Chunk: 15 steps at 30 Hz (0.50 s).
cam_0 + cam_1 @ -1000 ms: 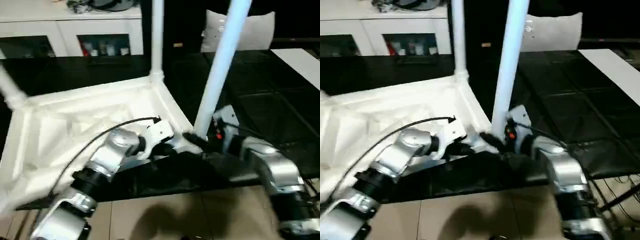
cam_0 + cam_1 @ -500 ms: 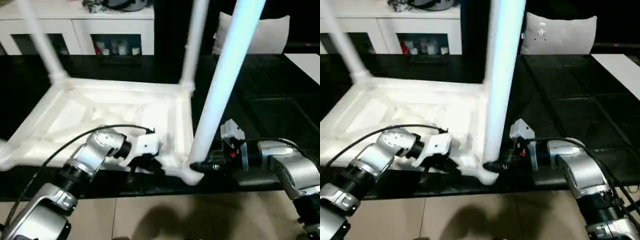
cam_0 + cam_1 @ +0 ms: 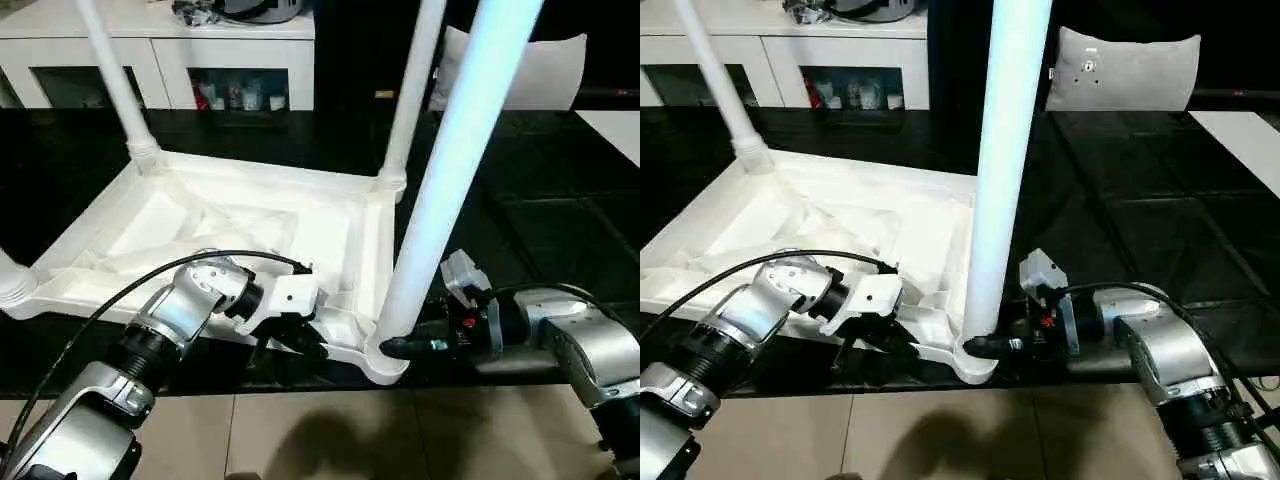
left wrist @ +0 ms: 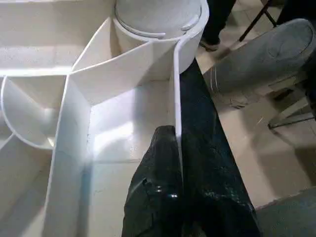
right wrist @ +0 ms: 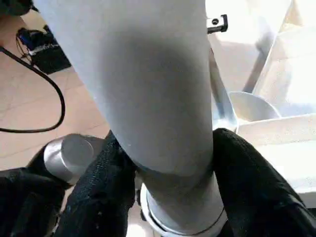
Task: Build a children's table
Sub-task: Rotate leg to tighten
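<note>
Upturned tabletop (image 3: 230, 225) on the black work table (image 3: 560, 220), legs up.
Left gripper (image 3: 305, 345) pinched tight on the near rim; right gripper (image 5: 163, 187) clamped around the near-corner leg (image 3: 450, 170) at its socket.

The tabletop (image 3: 230, 225) lies upturned on the work table (image 3: 560, 200), legs (image 3: 455, 170) upright.

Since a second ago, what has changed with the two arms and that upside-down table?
The right end effector has closed its fingers around the base of the nearest leg, just above the corner socket. The tabletop now lies squarer to the camera, though the view itself shifted too. The left end effector stays shut on the tabletop's near rim, and the legs still stand upright in their sockets.
</note>
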Tool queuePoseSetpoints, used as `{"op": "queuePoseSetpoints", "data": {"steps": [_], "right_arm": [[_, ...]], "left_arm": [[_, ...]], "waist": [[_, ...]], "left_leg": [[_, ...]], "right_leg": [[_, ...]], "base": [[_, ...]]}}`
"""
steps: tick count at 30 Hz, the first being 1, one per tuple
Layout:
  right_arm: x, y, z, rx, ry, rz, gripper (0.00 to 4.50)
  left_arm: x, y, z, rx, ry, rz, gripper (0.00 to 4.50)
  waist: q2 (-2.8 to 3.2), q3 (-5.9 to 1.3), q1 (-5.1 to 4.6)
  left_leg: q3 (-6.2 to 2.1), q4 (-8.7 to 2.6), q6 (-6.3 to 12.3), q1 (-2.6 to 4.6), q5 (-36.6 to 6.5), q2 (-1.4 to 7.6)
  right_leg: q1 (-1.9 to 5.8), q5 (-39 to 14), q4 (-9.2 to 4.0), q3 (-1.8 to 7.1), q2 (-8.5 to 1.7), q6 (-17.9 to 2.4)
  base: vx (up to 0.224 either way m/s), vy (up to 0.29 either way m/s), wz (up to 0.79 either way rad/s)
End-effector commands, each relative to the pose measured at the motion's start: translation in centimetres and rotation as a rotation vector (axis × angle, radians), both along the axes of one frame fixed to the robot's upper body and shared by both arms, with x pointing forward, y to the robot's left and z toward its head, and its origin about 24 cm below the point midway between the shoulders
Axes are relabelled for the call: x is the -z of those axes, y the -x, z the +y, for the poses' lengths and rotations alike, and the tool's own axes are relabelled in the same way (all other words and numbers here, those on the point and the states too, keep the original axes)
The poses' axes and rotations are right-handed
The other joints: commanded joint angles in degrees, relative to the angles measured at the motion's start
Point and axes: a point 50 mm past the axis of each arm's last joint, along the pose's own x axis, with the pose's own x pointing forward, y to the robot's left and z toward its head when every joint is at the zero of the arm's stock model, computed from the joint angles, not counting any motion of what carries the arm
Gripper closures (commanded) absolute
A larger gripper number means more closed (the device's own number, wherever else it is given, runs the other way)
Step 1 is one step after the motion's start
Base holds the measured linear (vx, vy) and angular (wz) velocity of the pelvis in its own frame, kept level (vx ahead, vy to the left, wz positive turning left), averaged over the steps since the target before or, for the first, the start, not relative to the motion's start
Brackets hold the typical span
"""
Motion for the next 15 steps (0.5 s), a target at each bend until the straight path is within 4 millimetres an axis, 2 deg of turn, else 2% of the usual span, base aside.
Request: {"op": "queuePoseSetpoints", "data": {"steps": [1, 4, 6, 7, 8, 9, 10, 11, 12, 13, 14, 15], "right_arm": [[-0.6, 0.4, 0.9, -0.025, -0.061, 0.021, 2.45], [-1.4, -0.4, 2.3, 0.085, -0.132, 0.024, 2.46], [-1.4, -1.2, 2.9, 0.184, -0.121, 0.008, 2.46], [-1.0, -2.0, 3.2, 0.279, -0.083, -0.008, 2.46], [-0.7, -2.6, 3.4, 0.345, -0.055, -0.019, 2.46], [-0.5, -3.3, 3.6, 0.431, -0.035, -0.017, 2.46], [-0.3, -3.7, 3.7, 0.487, -0.028, -0.004, 2.48], [-0.2, -4.1, 3.8, 0.541, -0.015, -0.005, 2.48], [-0.2, -4.1, 3.8, 0.541, -0.015, -0.005, 2.49], [-0.1, -4.5, 3.8, 0.602, 0.004, -0.018, 2.49], [0.3, -5.2, 4.0, 0.712, 0.019, -0.038, 2.49], [0.3, -5.2, 4.0, 0.712, 0.019, -0.038, 2.49]], "left_arm": [[-0.8, -0.1, -1.0, 0.013, 0.027, -0.01, 4.5], [-0.8, -0.5, -1.5, -0.107, 0.037, 0.0, 4.5], [-0.8, -0.9, -1.9, -0.198, 0.054, 0.002, 4.5], [-0.9, -1.2, -2.3, -0.26, 0.068, 0.003, 4.5], [-1.0, -1.4, -2.5, -0.303, 0.077, 0.005, 4.5], [-1.0, -1.6, -2.8, -0.342, 0.089, 0.002, 4.5], [-1.1, -1.6, -2.9, -0.37, 0.096, 0.002, 4.5], [-1.1, -1.8, -3.2, -0.401, 0.104, 0.0, 4.5], [-1.1, -1.8, -3.2, -0.401, 0.104, 0.0, 4.5], [-1.1, -1.9, -3.4, -0.433, 0.111, -0.004, 4.5], [-1.1, -2.4, -4.0, -0.535, 0.135, -0.019, 4.5], [-1.1, -2.4, -4.0, -0.535, 0.135, -0.019, 4.5]], "waist": [[-0.64, -3.79, -0.23], [-0.54, -3.66, -0.38], [-0.46, -3.49, -0.84], [-0.6, -3.45, -1.21], [-0.72, -3.44, -1.6], [-0.57, -3.47, -2.16], [-0.59, -3.54, -3.02], [-0.67, -3.59, -3.75], [-0.7, -3.61, -4.06], [-0.62, -3.64, -4.38], [-0.75, -3.67, -4.59], [-0.66, -3.71, -4.81]], "left_leg": [[0.57, -3.84, 4.1, -0.86, -3.7, 1.2], [0.52, -3.92, 3.65, -0.9, -3.3, 1.15], [0.55, -3.94, 2.59, -0.78, -4.5, 0.77], [0.63, -3.83, 2.24, -0.83, -5.2, 0.4], [0.62, -3.84, 1.92, -1.02, -5.1, 0.4], [0.49, -3.76, 1.39, -1.14, -5.2, 0.2], [0.32, -3.74, 1.18, -1.65, -4.9, 0.08], [0.39, -3.6, 1.45, -1.39, -5.4, -0.04], [0.39, -3.54, 1.81, -1.44, -5.5, -0.17], [0.43, -3.53, 2.53, -1.32, -5.4, -0.11], [0.47, -3.49, 2.8, -1.42, -5.0, -0.13], [0.5, -3.44, 2.79, -1.49, -4.7, -0.04]], "right_leg": [[4.37, -20.6, -3.97, 3.48, -3.26, -4.2], [4.34, -20.5, -4.0, 3.39, -3.23, -4.3], [4.25, -23.7, -4.53, 3.12, -3.22, -3.2], [4.28, -26.0, -5.01, 2.84, -3.17, -1.9], [4.34, -26.6, -4.95, 2.78, -3.07, -1.4], [4.36, -27.7, -5.22, 2.4, -3.1, -0.7], [4.72, -27.6, -5.26, 2.2, -3.06, -0.1], [4.38, -27.6, -5.46, 2.16, -2.94, 0.0], [4.41, -27.5, -5.53, 2.17, -2.95, 0.0], [4.29, -26.9, -5.54, 2.35, -2.95, -0.4], [4.26, -26.4, -5.48, 2.37, -2.89, -0.7], [4.24, -25.7, -5.25, 2.4, -2.91, -1.2]], "base": [[0.0, 0.0, 0.0], [0.0, 0.0, 0.0], [0.0, 0.0, 0.0], [0.0, 0.0, 0.0], [0.0, 0.0, 0.0], [0.0, 0.0, 0.0], [0.0, 0.0, 0.0], [0.0, 0.0, 0.0], [0.0, 0.0, 0.0], [0.0, 0.0, 0.0], [0.0, 0.0, 0.0], [0.0, 0.0, 0.0]]}}
